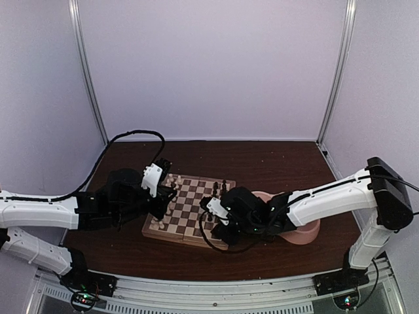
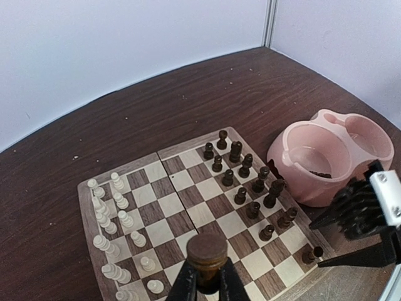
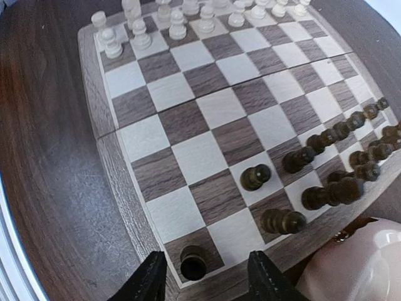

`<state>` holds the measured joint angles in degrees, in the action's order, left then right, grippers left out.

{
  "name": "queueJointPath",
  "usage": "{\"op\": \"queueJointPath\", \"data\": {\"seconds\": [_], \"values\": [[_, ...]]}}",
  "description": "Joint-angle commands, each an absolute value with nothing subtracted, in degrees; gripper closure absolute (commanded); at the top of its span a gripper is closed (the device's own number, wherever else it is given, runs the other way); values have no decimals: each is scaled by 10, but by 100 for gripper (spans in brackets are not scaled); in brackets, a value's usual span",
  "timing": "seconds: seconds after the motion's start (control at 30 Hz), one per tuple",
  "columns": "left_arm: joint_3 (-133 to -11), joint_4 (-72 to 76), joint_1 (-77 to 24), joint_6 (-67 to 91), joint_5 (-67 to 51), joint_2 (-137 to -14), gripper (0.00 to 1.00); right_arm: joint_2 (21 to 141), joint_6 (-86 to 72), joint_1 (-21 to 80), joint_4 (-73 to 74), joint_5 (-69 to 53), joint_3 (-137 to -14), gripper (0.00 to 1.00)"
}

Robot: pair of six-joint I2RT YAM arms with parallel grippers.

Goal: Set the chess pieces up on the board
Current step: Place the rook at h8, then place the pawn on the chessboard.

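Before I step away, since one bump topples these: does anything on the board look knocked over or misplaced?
Nothing stands out. The cream pieces and dark pieces stand upright on the board; none lies tipped. The left gripper grips one more dark piece.

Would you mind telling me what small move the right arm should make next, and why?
Probably lift straight up. Its jaws stand open on either side of a dark piece standing on a corner square of the board, and neighbouring dark pieces stand close, so a sideways retreat risks knocking them.
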<state>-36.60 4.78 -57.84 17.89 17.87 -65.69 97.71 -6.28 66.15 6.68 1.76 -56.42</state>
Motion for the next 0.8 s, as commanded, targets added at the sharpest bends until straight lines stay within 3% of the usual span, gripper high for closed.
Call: {"op": "queueJointPath", "data": {"seconds": [0.0,0.27,0.47,0.77], "values": [[-398,31,-577,161,196,-647,91,895,-71,662,46,66,-555,51],[-439,-42,-576,164,156,-700,92,835,-93,651,-7,172,-531,48],[-430,-55,-576,120,62,-727,96,849,-99,645,-71,65,-498,50],[-399,-86,-577,102,-21,-738,92,855,-110,642,-111,-21,-479,50]]}}
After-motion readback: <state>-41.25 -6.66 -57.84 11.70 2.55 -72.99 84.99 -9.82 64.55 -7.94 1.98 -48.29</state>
